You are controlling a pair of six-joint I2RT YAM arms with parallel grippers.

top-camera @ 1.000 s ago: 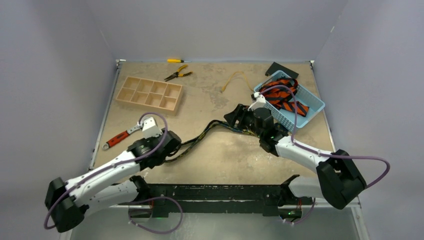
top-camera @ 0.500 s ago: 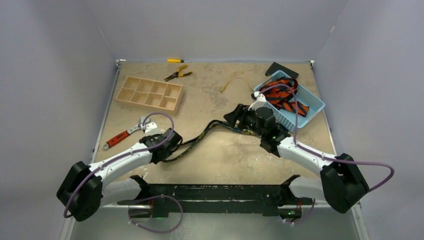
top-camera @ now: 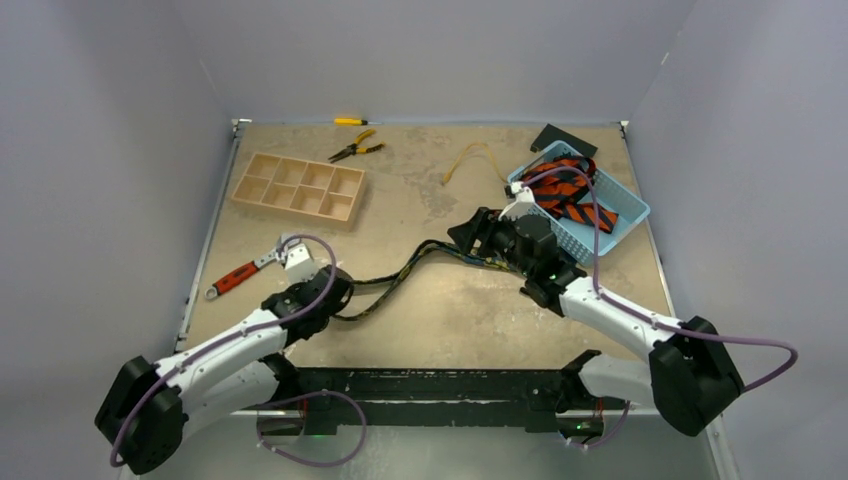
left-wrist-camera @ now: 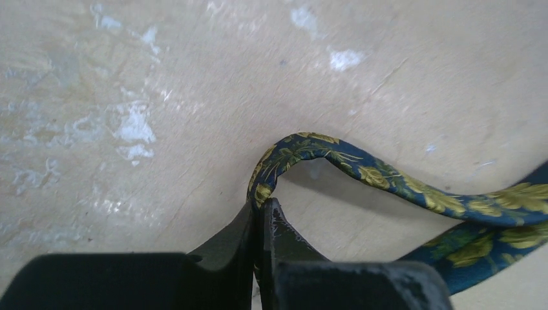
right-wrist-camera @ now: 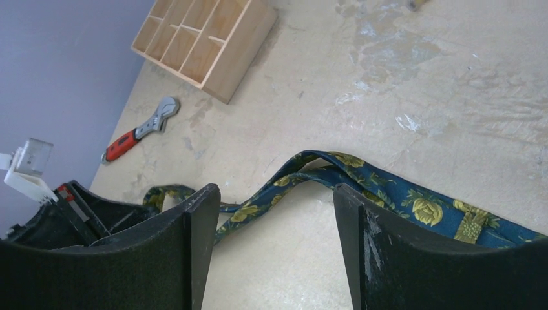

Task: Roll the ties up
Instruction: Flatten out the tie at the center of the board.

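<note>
A dark navy tie (top-camera: 400, 275) with gold-yellow flowers lies in a wavy line across the middle of the table. My left gripper (top-camera: 338, 302) is shut on its narrow left end. In the left wrist view the jaws (left-wrist-camera: 263, 210) pinch a fold of the tie (left-wrist-camera: 362, 169), which arches up and away to the right. My right gripper (top-camera: 470, 235) stands open over the tie's other stretch. The fabric (right-wrist-camera: 413, 200) lies on the table just past its fingertips (right-wrist-camera: 276, 188), nothing between them. Orange-red ties with black stripes (top-camera: 565, 195) fill the blue basket (top-camera: 628, 213).
A wooden compartment tray (top-camera: 298, 187) sits at the back left. A red-handled wrench (top-camera: 240, 272) lies just left of my left gripper. Pliers (top-camera: 355, 148), a yellow screwdriver (top-camera: 350, 121), a thin yellow cord (top-camera: 465, 160) and a black block (top-camera: 562, 137) lie along the back.
My left gripper has shut on the navy tie's end, and the left arm has swung lower. The right gripper has hardly moved.
</note>
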